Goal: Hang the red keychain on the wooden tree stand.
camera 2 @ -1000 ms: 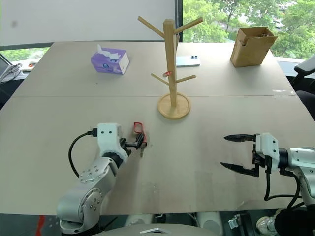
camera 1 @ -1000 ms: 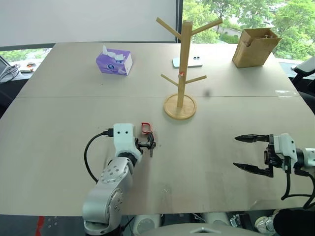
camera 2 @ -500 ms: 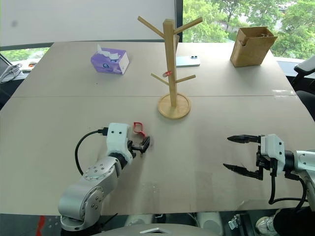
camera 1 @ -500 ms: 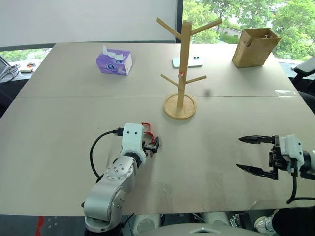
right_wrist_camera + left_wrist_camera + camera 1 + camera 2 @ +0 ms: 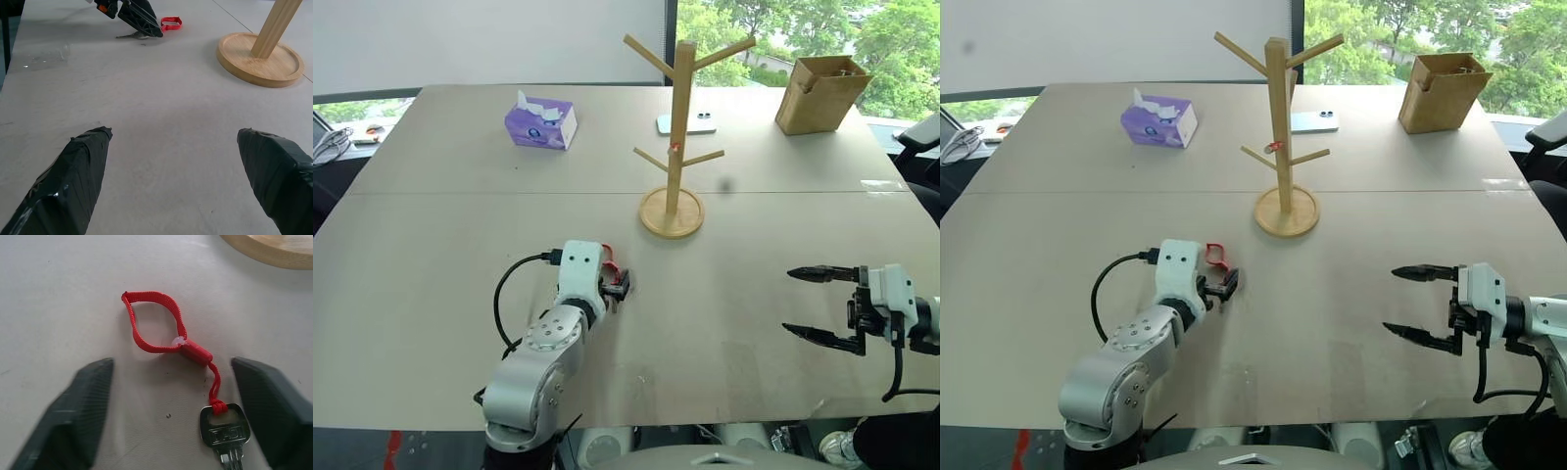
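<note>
A: How many of each thing are counted?

B: One red keychain (image 5: 168, 340) is seen lying flat on the table (image 5: 431, 264), between the parted fingers of the left gripper (image 5: 181, 416), untouched. One wooden tree stand (image 5: 674, 137) with more than four pegs is counted.

A: And the right gripper (image 5: 818, 305)?

B: It is spread wide, nothing held. The key's blade is cut off in the left wrist view.

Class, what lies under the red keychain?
The keychain lies flat on the bare table, between the left gripper's open fingers. The key's blade tip is cut off from view.
</note>
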Motion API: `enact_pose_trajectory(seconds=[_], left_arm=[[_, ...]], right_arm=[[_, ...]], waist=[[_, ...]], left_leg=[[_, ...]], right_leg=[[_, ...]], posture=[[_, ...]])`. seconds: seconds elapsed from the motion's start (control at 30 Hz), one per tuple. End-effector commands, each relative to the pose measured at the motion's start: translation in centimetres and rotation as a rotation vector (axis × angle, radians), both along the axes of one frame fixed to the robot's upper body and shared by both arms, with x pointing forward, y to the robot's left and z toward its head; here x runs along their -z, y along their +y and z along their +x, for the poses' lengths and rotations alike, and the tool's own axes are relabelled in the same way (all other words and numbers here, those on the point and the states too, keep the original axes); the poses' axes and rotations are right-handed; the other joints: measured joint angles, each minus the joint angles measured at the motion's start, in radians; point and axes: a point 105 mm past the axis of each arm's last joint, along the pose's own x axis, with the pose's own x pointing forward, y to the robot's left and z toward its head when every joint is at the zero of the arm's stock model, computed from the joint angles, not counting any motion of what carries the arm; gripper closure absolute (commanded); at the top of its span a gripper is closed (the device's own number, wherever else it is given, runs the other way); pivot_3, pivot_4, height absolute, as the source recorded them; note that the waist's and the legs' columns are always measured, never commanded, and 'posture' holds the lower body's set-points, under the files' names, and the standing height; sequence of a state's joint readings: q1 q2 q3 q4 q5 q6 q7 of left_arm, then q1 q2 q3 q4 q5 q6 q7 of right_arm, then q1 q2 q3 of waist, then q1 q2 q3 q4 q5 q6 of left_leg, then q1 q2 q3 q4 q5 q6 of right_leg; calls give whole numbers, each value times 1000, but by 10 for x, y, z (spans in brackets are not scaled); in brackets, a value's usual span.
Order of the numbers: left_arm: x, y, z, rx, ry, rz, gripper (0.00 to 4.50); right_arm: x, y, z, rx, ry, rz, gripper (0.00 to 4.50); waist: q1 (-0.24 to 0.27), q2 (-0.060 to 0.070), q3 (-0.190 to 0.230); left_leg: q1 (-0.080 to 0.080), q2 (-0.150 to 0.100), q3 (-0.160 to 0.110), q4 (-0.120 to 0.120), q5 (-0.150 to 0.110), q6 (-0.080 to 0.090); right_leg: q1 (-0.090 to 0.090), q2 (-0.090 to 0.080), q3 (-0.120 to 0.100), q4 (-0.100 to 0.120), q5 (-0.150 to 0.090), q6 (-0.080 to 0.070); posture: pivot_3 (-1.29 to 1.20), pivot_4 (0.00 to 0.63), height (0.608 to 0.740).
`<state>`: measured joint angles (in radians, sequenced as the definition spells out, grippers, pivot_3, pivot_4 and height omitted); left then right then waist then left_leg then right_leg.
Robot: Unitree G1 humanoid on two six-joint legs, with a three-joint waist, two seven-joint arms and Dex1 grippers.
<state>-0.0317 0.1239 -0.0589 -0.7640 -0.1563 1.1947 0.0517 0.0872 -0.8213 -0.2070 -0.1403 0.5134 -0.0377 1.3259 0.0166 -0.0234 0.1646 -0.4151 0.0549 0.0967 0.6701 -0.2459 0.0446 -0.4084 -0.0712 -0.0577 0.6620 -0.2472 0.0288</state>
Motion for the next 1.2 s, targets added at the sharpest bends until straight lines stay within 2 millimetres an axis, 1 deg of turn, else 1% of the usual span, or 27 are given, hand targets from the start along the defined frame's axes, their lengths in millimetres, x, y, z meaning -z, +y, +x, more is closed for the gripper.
enact_pose_trajectory(seconds=[0.03,0.13,0.17,0.2,0.43,0.5,0.6,0.63,0.73,0.77,0.8,0.9,1.0,1.13,1.2], left_arm=[[-3,1,-1,-9,-10,2,2231],[-2,2,-2,-10,-6,1,3758],[-2,2,-2,-11,-5,2,4165],[-2,3,-2,-12,-5,3,4475],[0,7,-1,-20,-9,11,4475],[-2,10,1,-25,-31,12,4475],[-19,19,5,-31,-154,-28,4475],[-27,23,5,-27,-212,-27,4475],[-45,28,-4,28,-359,-47,4475],[-52,25,-9,80,-412,-53,4475],[-57,24,-14,113,-457,-61,4475],[-67,18,-25,213,-546,-66,4475],[-79,-1,-32,360,-625,-85,4475],[-100,-13,-31,459,-737,-67,4475],[-105,-20,-29,497,-772,-68,4475]], right_arm=[[-10,0,1,-14,-37,-8,0],[-10,0,1,-15,-38,-9,0],[-10,0,2,-15,-39,-9,0],[-10,1,2,-15,-40,-8,0],[-9,1,3,-15,-42,-8,0],[-8,1,3,-12,-42,-7,0],[-8,0,9,14,-66,4,0],[-9,0,12,22,-82,7,0],[-11,-2,19,39,-84,14,0],[-17,-3,22,44,-78,35,0],[-27,-2,25,48,-83,66,0],[-61,0,35,61,-114,167,0],[-87,1,39,63,-112,232,0],[-121,6,36,49,-101,327,0],[-132,9,35,46,-101,357,0]], waist=[[0,0,0],[0,0,0],[0,0,0],[0,0,0],[0,0,0],[0,0,0],[-1,0,0],[-1,0,0],[-3,1,0],[-3,1,0],[-3,1,0],[-2,1,0],[3,1,0],[4,1,0],[2,1,-1]], left_leg=[[0,0,0,0,0,0],[0,0,0,0,0,0],[0,0,0,0,0,0],[0,0,0,0,0,0],[0,0,0,0,0,0],[0,0,0,0,0,0],[0,0,0,0,0,0],[0,0,0,0,0,0],[0,0,0,0,0,0],[0,0,0,0,0,0],[0,0,0,0,0,0],[0,0,1,0,0,0],[0,0,0,0,0,0],[-1,0,0,0,0,0],[-1,0,0,0,0,0]], right_leg=[[0,0,0,0,0,0],[0,0,0,0,0,0],[0,0,0,0,0,0],[0,0,0,0,0,0],[0,0,0,0,0,0],[0,0,0,0,0,0],[0,0,0,0,0,0],[0,0,0,0,0,0],[0,0,0,0,0,0],[0,0,1,0,0,0],[0,0,1,0,0,-1],[0,-1,1,0,0,-1],[0,-1,0,0,-1,-5],[0,-1,0,0,0,-5],[0,-1,1,0,1,-2]], posture=[[0,150,740],[0,150,740],[0,150,740],[0,150,740],[0,150,740],[0,150,740],[0,150,740],[0,150,740],[0,150,740],[0,150,740],[0,150,740],[0,150,740],[0,150,740],[0,150,740],[0,150,740]])
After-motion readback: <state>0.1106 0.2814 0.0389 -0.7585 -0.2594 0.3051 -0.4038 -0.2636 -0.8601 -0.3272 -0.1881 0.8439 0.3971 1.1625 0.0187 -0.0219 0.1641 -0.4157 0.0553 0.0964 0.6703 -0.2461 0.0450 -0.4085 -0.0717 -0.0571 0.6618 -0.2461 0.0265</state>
